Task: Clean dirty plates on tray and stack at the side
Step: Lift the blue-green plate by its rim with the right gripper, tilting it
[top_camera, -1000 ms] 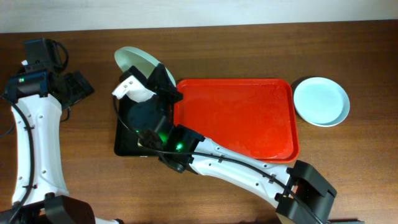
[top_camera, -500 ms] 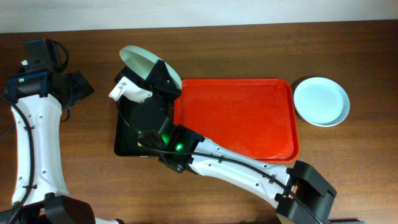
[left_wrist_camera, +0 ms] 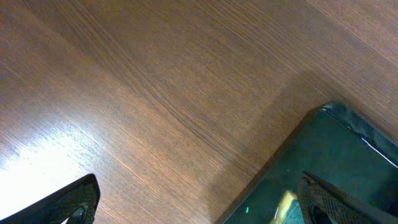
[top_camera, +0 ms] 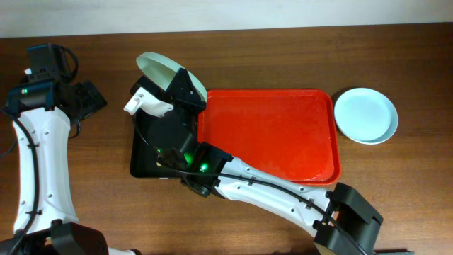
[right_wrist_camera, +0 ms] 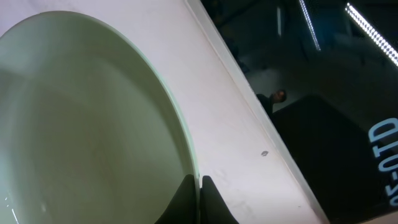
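Note:
The red tray [top_camera: 269,134] lies in the middle of the table with nothing on it. My right gripper [top_camera: 180,83] is shut on the rim of a pale mint plate [top_camera: 157,69], which it holds steeply tilted over the far end of a black tray [top_camera: 140,166]. In the right wrist view both fingertips [right_wrist_camera: 186,199] pinch the plate [right_wrist_camera: 81,124] at its edge. Another pale plate [top_camera: 365,115] rests flat on the table just right of the red tray. My left gripper [top_camera: 88,99] stands wide open at the far left, holding nothing.
The black tray's corner [left_wrist_camera: 336,155] shows in the left wrist view, with something yellow [left_wrist_camera: 286,205] inside it near my left gripper [left_wrist_camera: 199,208]. Bare wooden table lies left of it. My right arm [top_camera: 269,191] stretches across the front of the red tray.
My right gripper turned the mint plate slightly over the black tray, then held still. The left arm has not moved.

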